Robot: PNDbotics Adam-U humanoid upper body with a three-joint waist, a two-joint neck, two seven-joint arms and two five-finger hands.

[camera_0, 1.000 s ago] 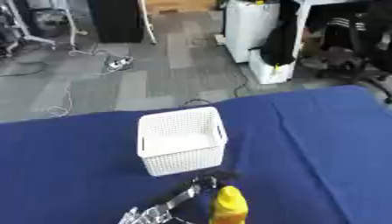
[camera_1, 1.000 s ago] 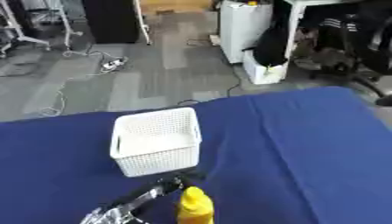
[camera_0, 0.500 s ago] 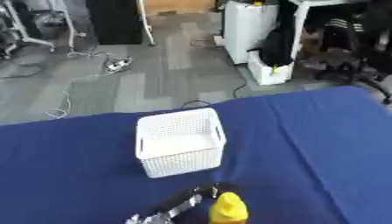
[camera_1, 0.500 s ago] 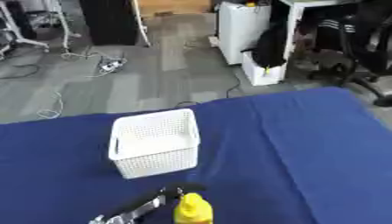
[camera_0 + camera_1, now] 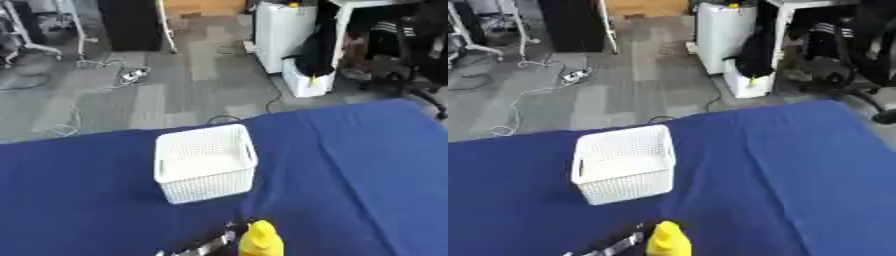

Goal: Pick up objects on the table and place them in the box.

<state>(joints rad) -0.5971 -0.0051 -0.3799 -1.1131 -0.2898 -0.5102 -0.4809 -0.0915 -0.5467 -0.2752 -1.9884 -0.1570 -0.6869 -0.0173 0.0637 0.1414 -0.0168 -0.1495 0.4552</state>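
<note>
The left hand [image 5: 206, 246], fingers too cut off to judge, sits beside the yellow bottle [image 5: 261, 240] at the near edge, so lifting it forward into the white basket [image 5: 205, 162] seems next.

Bottle [image 5: 261, 241] before basket [image 5: 206, 162], apart.

Silver and black robot hand [image 5: 206, 246], partly visible

One white basket [image 5: 206, 162], one yellow bottle [image 5: 261, 241] and one silvery robot hand beside it.
</note>
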